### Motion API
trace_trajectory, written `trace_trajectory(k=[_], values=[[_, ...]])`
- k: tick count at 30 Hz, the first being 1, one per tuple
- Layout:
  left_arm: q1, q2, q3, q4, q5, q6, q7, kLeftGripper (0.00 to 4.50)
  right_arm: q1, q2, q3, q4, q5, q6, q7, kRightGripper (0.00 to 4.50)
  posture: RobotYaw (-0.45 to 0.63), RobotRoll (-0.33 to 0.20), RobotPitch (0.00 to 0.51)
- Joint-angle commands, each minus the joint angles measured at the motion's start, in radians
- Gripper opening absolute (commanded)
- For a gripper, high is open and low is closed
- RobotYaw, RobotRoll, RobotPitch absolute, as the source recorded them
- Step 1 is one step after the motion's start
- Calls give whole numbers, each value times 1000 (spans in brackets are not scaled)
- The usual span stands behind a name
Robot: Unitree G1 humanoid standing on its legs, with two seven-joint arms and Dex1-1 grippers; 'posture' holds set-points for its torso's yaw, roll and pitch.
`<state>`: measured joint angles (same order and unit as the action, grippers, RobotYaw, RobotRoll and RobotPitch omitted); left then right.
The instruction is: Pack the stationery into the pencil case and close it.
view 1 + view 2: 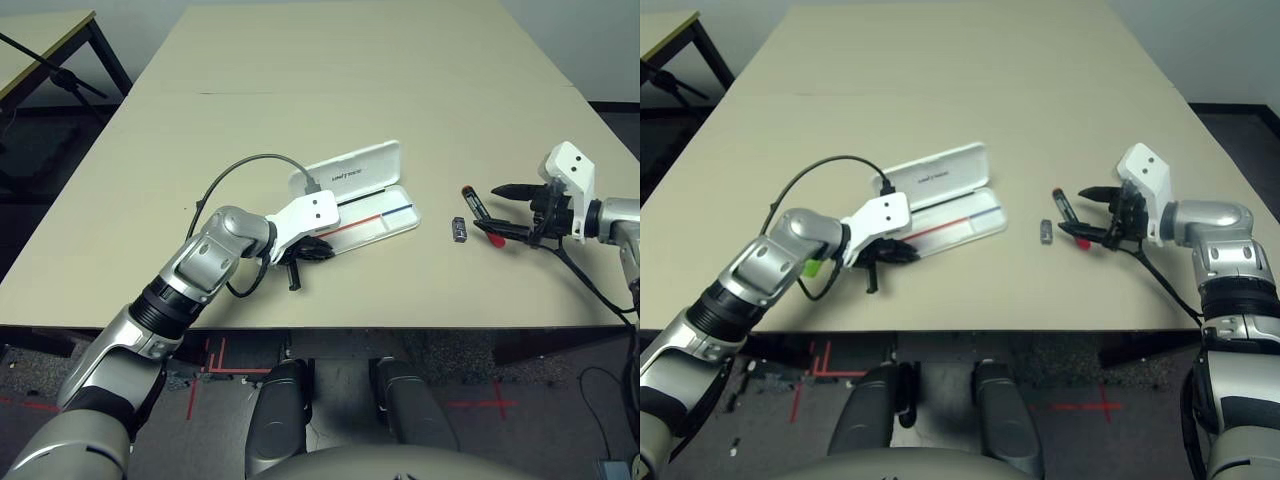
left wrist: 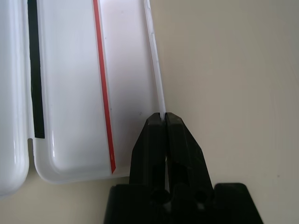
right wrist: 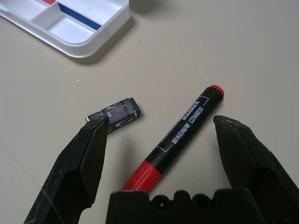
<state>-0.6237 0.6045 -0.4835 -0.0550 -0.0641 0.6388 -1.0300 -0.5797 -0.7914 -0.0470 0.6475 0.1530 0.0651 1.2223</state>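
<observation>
You look down on a broad beige desk point(image 1: 330, 90) with a faint seam running across its far half. Beyond its far left corner stands a second desk point(image 1: 45, 40) with a pale top and dark legs. The dark floor point(image 1: 200, 390) below the near edge carries red tape marks point(image 1: 205, 375).

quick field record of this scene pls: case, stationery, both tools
pencil case: open on the table, lid back, tray showing a red-and-blue line
left tool: shut on the tray's near rim
right tool: open, hovering astride the red marker
red marker: flat on the table, outside the case
small dark piece: on the table between marker and case
table: beige
</observation>
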Motion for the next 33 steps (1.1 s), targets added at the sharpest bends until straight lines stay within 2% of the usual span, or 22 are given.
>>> trace_trajectory(k=[1,10,20,31,33], values=[[-15,24,-23,7,30,-48,-41,14,8,2,7,-8,-3,-8,0,4500,-47,0,134],[35,107,-33,-81,61,-217,-149,14,-6,15,17,24,-15,-30,-3,4500,-29,0,139],[72,121,-25,-104,90,-244,-165,14,-29,25,27,60,-31,-53,1,4500,-15,0,140],[84,114,-13,-113,100,-212,-151,14,-44,30,44,81,-35,-75,-1,4500,-7,0,139],[87,115,-7,-119,100,-210,-147,532,-47,32,46,85,-36,-77,-1,4500,-5,0,138]])
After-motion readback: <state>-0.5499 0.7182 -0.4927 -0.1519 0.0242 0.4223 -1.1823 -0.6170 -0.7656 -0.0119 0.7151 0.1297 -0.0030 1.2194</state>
